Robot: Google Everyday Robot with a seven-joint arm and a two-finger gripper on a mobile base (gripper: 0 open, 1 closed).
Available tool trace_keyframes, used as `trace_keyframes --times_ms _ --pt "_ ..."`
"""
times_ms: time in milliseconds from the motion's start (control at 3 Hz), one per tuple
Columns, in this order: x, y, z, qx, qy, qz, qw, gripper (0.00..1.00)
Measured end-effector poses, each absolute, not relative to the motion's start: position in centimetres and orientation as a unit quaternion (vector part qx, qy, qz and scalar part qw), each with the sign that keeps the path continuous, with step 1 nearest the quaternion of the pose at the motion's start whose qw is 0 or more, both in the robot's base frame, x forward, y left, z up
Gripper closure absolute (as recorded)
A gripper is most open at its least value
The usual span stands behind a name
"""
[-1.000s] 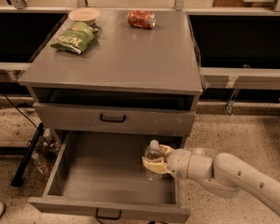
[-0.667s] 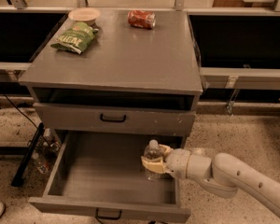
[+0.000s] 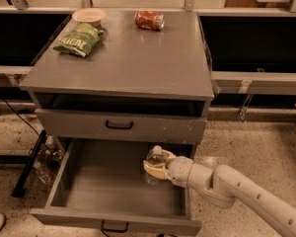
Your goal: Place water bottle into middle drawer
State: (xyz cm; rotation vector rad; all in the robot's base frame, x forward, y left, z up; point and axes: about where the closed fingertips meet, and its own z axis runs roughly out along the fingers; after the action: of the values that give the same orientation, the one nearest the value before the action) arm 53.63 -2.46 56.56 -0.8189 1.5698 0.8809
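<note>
The water bottle (image 3: 154, 158), clear with a white cap, stands upright over the right rear part of the pulled-out middle drawer (image 3: 103, 191). My gripper (image 3: 155, 168) reaches in from the right on its white arm. Its tan fingers (image 3: 154, 171) wrap around the bottle's body, shut on it. The drawer shows a bare grey floor with low side walls and a black handle on its front. I cannot tell whether the bottle's base touches the drawer floor.
Above the open drawer is a shut grey drawer front (image 3: 121, 126) with white chips. On the cabinet top (image 3: 133, 58) lie a green chip bag (image 3: 76, 40), a tan bowl (image 3: 88, 17) and a red dented soda can (image 3: 149, 20). Speckled floor lies around; black stand legs (image 3: 29, 164) left.
</note>
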Motion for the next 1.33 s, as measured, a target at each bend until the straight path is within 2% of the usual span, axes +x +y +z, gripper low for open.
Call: trace_keyframes --times_ms 1333 --pt "52.0 -2.2 53.6 -0.348 0.673 0.382 0.529 1.00"
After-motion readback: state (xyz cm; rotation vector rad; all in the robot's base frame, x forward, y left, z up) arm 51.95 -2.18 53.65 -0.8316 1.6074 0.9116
